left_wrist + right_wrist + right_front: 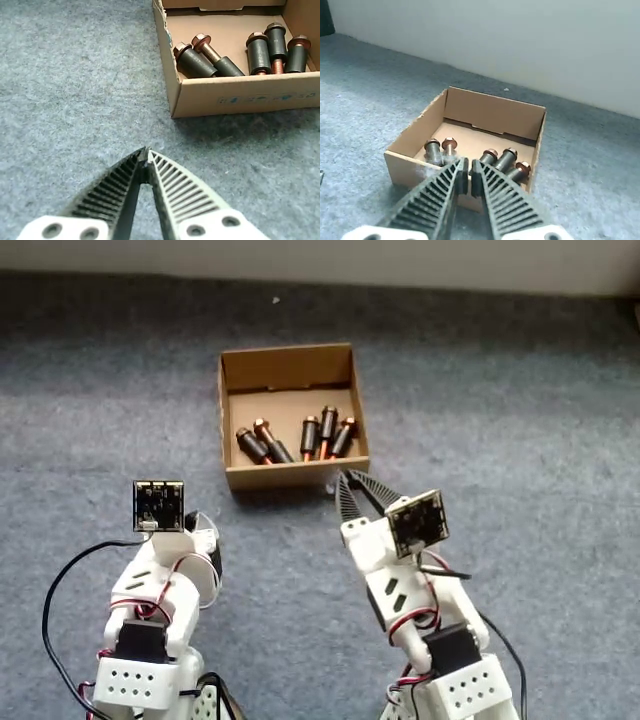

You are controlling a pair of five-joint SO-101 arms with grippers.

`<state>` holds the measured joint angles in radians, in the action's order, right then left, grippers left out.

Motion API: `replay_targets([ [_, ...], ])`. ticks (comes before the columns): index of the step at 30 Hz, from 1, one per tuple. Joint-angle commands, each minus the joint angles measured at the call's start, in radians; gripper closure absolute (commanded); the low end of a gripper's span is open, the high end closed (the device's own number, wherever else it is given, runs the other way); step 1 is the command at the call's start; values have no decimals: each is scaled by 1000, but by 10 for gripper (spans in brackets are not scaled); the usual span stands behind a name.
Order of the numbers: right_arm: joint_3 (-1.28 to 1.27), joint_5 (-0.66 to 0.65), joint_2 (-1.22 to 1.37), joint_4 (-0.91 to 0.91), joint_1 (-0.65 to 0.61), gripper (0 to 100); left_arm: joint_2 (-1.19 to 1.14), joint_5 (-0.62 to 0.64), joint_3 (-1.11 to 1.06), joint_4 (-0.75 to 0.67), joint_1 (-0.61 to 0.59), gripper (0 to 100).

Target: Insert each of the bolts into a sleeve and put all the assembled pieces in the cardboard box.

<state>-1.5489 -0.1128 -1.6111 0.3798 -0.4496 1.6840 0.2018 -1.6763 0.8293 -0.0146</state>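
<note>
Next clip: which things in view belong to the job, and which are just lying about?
Job:
box
five bolts in sleeves, lying inside the box
left gripper
right gripper

Just there:
carpet
wall

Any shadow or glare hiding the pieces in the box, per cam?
High view: even light, a dark shadow on the carpet along the cardboard box's near wall, all five bolts readable. Left wrist view: soft sheen on the copper heads, no washout. Right wrist view: the box's near wall hides the bolts' lower ends; no glare.
</note>
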Motion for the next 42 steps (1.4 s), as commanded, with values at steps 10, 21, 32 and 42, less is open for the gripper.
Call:
replay_targets([
  [10, -113, -8, -206, 122, 219, 993, -1, -8, -25, -17, -5, 994],
  [21, -266, -8, -205, 252, 275, 993, -1, -8, -25, -17, -5, 994],
  [32, -268, -8, -205, 544, 277, 993, -1, -8, -25, -17, -2, 994],
  [42, -268, -12, -205, 799, 277, 993, -1, -8, -25, -17, -2, 994],
])
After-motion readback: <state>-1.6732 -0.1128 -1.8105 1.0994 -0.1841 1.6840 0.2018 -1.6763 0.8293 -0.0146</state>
